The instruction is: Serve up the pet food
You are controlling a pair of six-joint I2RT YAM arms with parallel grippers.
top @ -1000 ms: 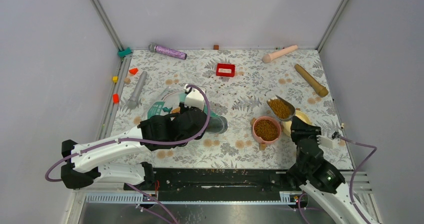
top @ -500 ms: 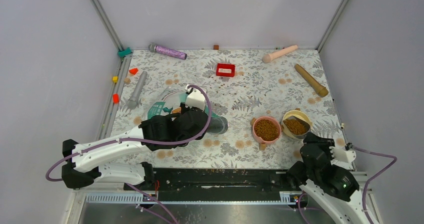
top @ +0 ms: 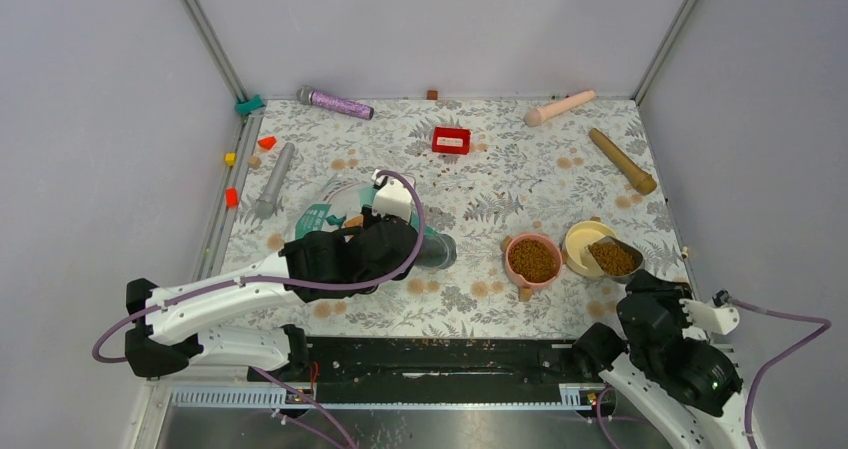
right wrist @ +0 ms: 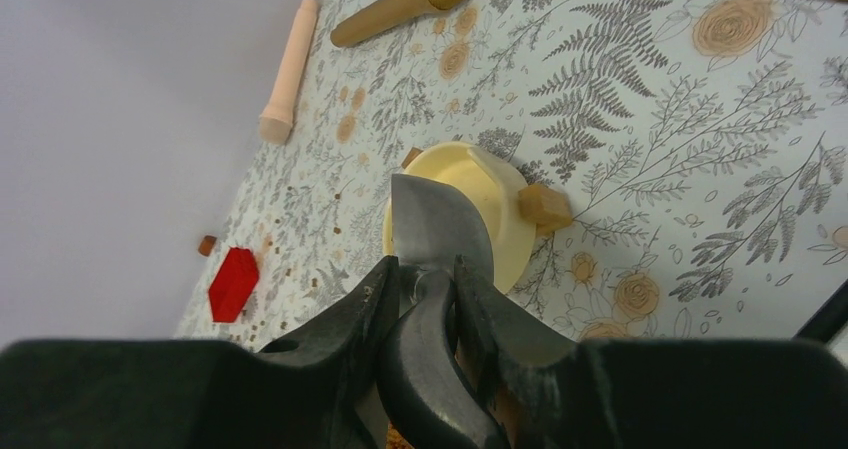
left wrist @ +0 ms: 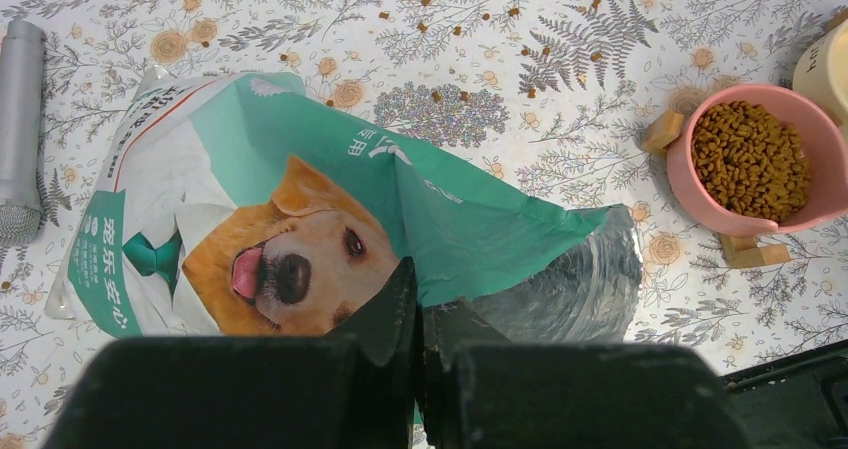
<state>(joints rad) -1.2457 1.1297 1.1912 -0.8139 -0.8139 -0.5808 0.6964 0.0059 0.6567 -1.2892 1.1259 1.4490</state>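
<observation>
My right end effector [right wrist: 428, 274] is clenched on the handle of the grey metal scoop [top: 613, 259]. The scoop carries a heaped load of pet food [top: 612, 260], small brown dry kibble. From above, the scoop sits at the right rim of the yellow bowl [top: 577, 237] and partly over it. I cannot tell whether metal touches the bowl. The bowl's inside looks bare. The pink bowl [top: 507, 260] just to its left is already full of the same pellets.

I judge this food light, hard and loose. It rolls, pours freely and cannot be pinched, as the stray pellets scattered across the table [left wrist: 560, 119] suggest. So the only sensible hold is the one I have, on the scoop's handle. The scoop should stay level until its lip is well inside the rim, then tip slowly. The handle is smooth metal, so it could twist between my fingers if I rush.

My left end effector [left wrist: 420, 314] is clamped on the edge of the teal-and-white foil bag [left wrist: 250, 199], near its open silver mouth. The bag lies on its side, well apart from the bowls. I expect the foil to be slick, crinkly and floppy, so the mouth's edge is the right place to pin it.
</observation>
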